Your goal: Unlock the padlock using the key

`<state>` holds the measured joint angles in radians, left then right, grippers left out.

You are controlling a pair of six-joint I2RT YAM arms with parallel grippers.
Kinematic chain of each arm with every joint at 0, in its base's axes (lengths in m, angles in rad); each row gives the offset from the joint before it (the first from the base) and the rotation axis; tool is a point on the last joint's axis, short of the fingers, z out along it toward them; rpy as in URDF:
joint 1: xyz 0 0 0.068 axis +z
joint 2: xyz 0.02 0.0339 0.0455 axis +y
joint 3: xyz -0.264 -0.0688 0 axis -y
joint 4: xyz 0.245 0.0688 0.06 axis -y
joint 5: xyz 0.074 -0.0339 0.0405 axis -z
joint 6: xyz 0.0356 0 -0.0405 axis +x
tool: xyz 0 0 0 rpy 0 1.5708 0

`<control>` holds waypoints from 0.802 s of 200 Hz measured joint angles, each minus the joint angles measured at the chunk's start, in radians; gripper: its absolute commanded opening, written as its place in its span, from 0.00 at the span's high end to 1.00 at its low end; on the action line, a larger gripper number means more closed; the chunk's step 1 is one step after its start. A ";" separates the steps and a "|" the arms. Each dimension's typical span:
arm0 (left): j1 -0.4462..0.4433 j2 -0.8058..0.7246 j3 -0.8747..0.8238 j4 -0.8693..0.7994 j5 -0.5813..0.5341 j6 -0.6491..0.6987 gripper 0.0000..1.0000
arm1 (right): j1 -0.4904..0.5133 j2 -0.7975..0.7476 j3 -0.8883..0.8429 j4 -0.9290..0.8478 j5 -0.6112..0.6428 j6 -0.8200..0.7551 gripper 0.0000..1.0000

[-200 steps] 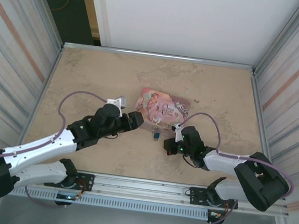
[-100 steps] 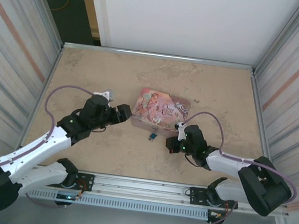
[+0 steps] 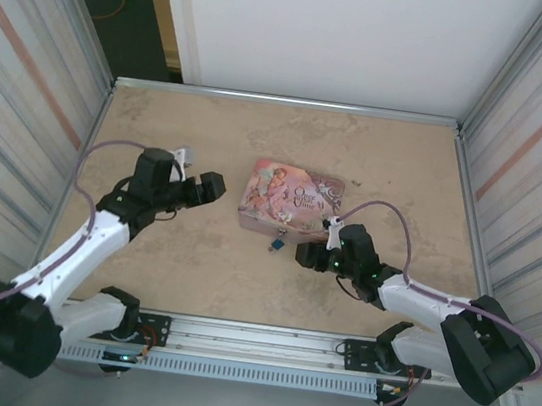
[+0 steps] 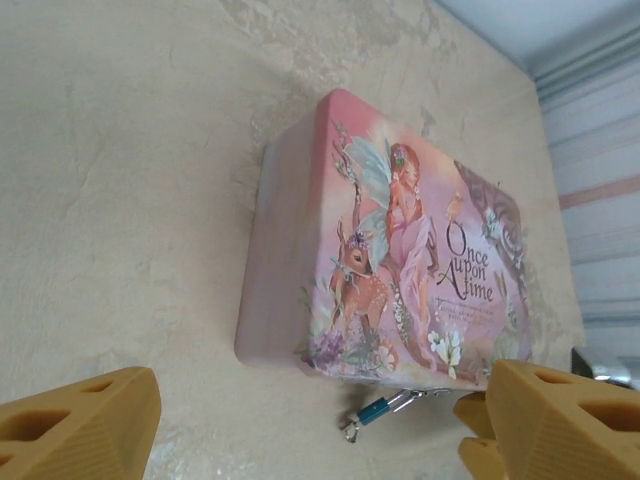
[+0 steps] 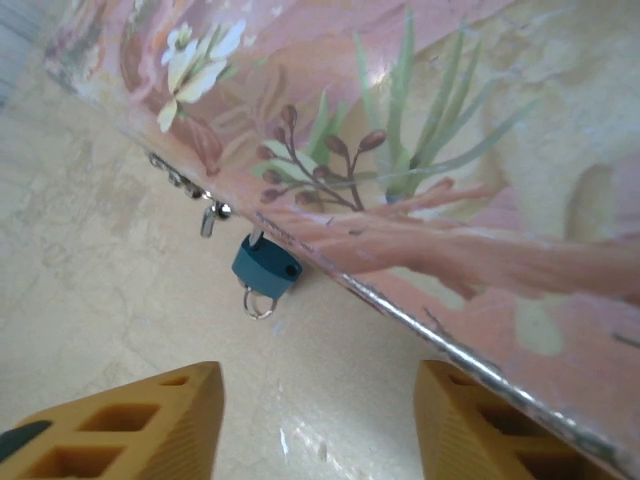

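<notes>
The padlock (image 3: 274, 245) dangles, apparently off a latch, at the lower edge of the pink tin (image 3: 292, 194), mid-frame — tiny, light, rigid, likely slippery; pinch its blue body. Left tool (image 3: 208, 188) and right tool (image 3: 305, 256) both stand spread, holding nothing.

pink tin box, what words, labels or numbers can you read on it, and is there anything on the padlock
"Once upon A time": the title on the lid of the pink tin box, read in the left wrist view.
Small print under that title: too small to read.
Same title in the top external view: too blurred to read.
Padlock: no readable marking on its blue body.
</notes>
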<state>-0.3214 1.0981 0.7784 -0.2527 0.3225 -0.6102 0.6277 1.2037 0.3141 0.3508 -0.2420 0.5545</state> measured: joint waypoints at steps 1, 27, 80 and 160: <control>0.000 0.004 0.003 -0.001 0.003 0.003 0.16 | 0.000 0.000 0.000 0.001 0.000 0.000 0.40; 0.002 0.150 0.088 -0.004 0.110 0.088 0.24 | 0.000 0.022 0.002 0.035 0.007 0.022 0.30; 0.002 0.360 0.221 -0.006 0.214 0.185 0.28 | -0.003 0.026 0.014 0.052 0.014 0.040 0.10; -0.012 0.611 0.343 -0.027 0.264 0.204 0.36 | -0.070 0.001 0.017 0.053 0.007 0.042 0.01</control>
<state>-0.3336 1.7088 1.1213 -0.2802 0.5869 -0.4065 0.5575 1.2049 0.3309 0.4034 -0.2352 0.5964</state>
